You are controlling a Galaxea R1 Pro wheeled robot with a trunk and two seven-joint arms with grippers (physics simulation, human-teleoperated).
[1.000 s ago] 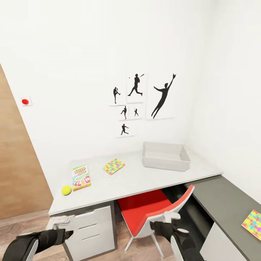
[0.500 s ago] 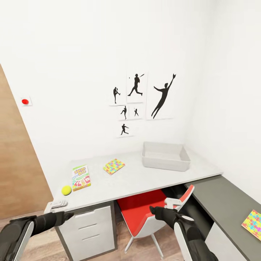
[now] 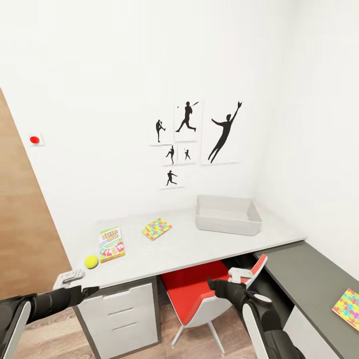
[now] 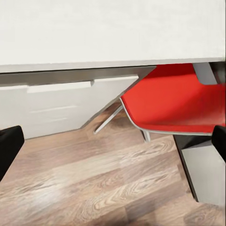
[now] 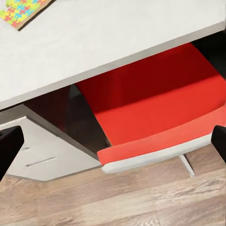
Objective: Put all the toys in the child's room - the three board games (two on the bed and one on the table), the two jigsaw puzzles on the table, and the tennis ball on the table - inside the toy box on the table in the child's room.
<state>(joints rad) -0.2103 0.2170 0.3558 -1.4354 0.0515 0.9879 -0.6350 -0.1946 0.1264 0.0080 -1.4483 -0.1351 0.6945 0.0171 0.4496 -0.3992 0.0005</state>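
Both arms are raised toward the front edge of the table [image 3: 209, 244], and neither carries anything. The left gripper [image 3: 70, 277] hangs just short of the table's near corner, its jaws spread wide apart and empty; the right gripper [image 3: 238, 273] is over the red chair [image 3: 199, 289], also spread open with nothing between the fingers.

The tennis ball [image 3: 91, 261] sits just ahead of the left gripper, right by the table edge. That looks like the risky one: a nudge from a finger instead of a clean pinch would likely send it rolling off onto the floor. The SKIP BO box [image 3: 111, 244] lies beside the ball, flat on the tabletop, and seems hard to get fingers under without sliding it. The right arm reaching forward could catch the chair back.

One jigsaw puzzle [image 3: 156, 228] lies further ahead, between the two grippers. Another jigsaw [image 3: 347, 308] rests on the dark side unit [image 3: 309, 279], off beyond the right gripper.

The toy box [image 3: 228, 215] stands far ahead of the right gripper, toward the wall. What I can see of its inside looks empty.
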